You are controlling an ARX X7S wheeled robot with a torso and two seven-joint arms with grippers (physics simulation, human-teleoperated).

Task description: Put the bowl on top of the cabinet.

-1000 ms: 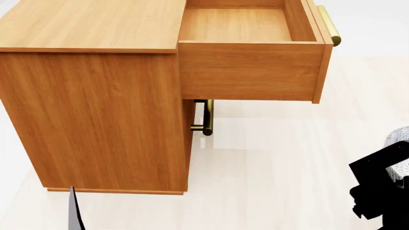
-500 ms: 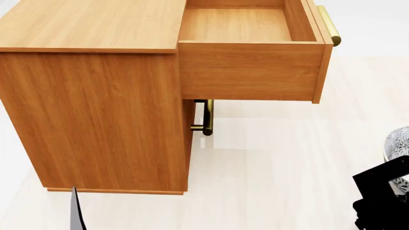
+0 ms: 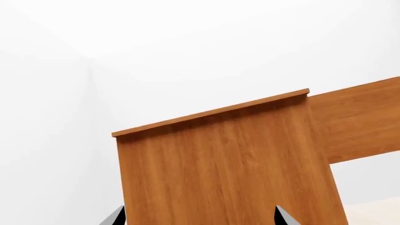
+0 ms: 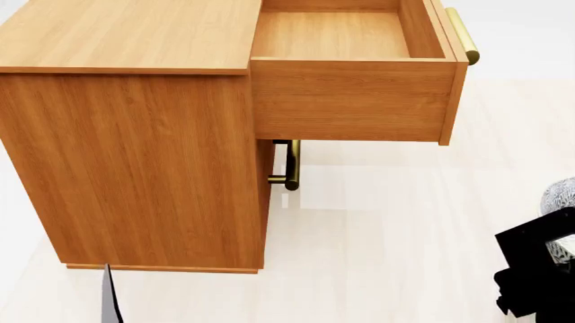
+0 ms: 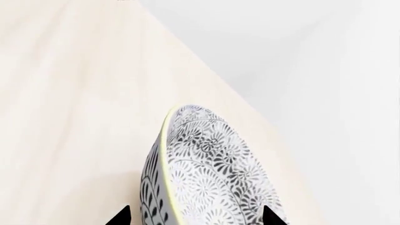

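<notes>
The bowl [image 5: 212, 173], white with a dark floral pattern and a pale rim, sits upright on the pale floor. My right gripper [image 5: 195, 218] is open at the bowl, one fingertip outside its wall and one over its inside. In the head view the bowl [image 4: 559, 195] shows at the right edge above the black right gripper [image 4: 539, 262]. The orange-brown cabinet [image 4: 134, 155] stands at the left, well away from the bowl. My left gripper [image 3: 200, 218] is open and empty, facing the cabinet [image 3: 225, 164] side wall. Only one left fingertip [image 4: 110, 299] shows in the head view.
The cabinet's top drawer [image 4: 346, 40] is pulled out to the right, with a brass bar handle [image 4: 462, 35] on its front. A lower brass handle [image 4: 289, 165] sticks out beneath it. Pale floor [image 4: 386, 242] lies between the cabinet and my right arm.
My right gripper dipped slightly toward the lower right, then came back a little up and left. The left fingertip crept slightly right. The cabinet has not moved.
</notes>
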